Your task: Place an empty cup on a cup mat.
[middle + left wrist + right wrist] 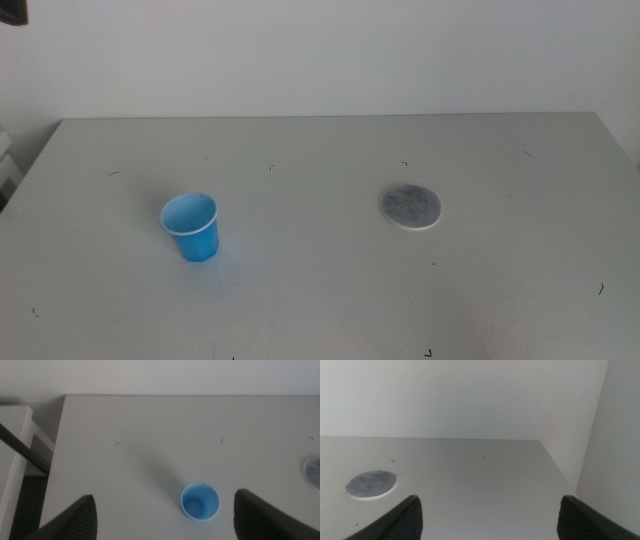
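One cup and one mat are seen well apart on a pale grey worktop (320,300), with only a dark tip of the left arm shown in the middle view.

The left gripper (165,515) is held above the worktop, its two dark fingers (75,520) spread wide, with nothing held between them; the cup is seen below, in the gap between them, untouched. The right gripper (487,515) is likewise held over the worktop's right part with its fingers (400,517) spread wide on nothing, the mat lying off to one side. One flat round mottled grey cup mat (410,206) with a thin white edge is laid flat right of centre. One small bright blue tapered plastic cup (190,228) is stood upright left of centre, long axis vertical, its open mouth turned upward.
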